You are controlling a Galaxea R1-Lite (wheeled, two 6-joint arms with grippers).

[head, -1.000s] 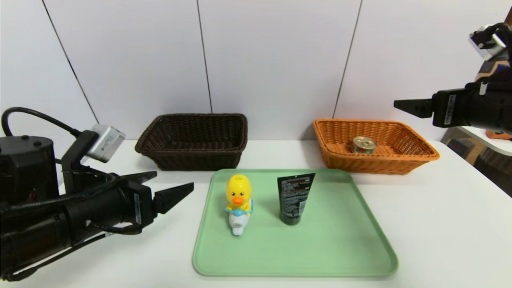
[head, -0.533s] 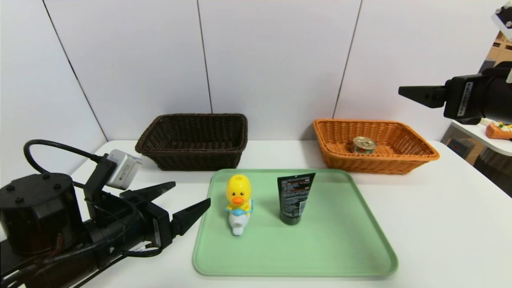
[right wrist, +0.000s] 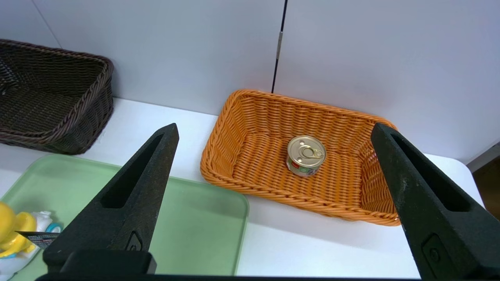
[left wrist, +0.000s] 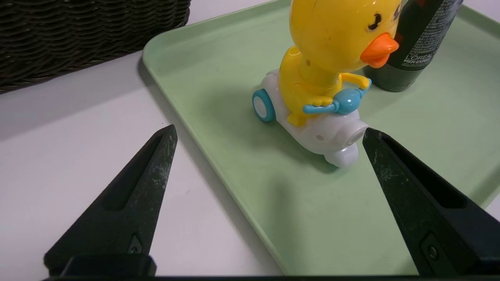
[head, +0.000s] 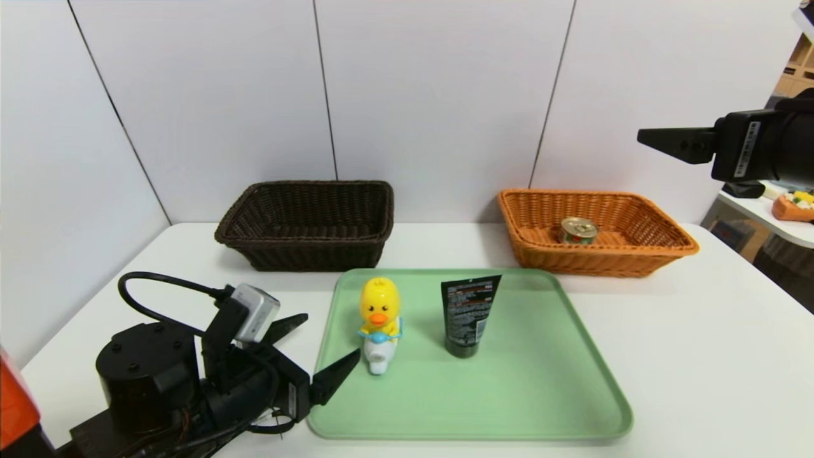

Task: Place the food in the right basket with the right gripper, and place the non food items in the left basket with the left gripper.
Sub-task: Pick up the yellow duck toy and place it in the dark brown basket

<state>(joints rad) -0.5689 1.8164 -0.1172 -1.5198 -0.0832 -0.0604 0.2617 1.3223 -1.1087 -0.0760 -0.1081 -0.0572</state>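
Jaws spread wide, left gripper (head: 315,356) lines up on toy duck (head: 379,318) just ahead; right gripper (right wrist: 273,203), equally open, hangs above orange basket (head: 661,254) holding tin can (head: 578,229).

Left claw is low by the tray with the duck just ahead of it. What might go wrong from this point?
1. The open left claw has one finger over the green tray beside the toy duck; pushing in could roll the wheeled duck away or tip it.
2. The black tube stands upright close beside the duck; a sideways knock might topple it.
3. The lower finger sits near the tray's rim and may catch it, shifting the tray.
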